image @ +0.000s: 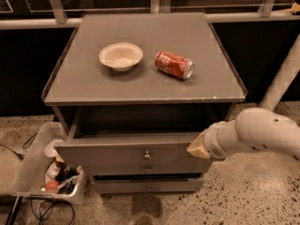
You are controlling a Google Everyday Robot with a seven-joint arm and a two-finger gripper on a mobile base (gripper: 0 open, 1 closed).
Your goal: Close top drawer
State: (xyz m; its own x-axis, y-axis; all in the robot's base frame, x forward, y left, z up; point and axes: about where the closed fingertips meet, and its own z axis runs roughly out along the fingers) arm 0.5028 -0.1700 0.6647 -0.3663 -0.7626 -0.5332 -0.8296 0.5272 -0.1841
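Hugging the right end of the top drawer (108, 154) front, the gripper (198, 146) should push far; its opening is unreadable.

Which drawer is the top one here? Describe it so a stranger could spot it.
Find the grey cabinet carrying a bowl and a can. The top drawer is the highest in its front, with the gripper at its right end. Unlike the two drawers below, its front is taller and its dark inside shows.
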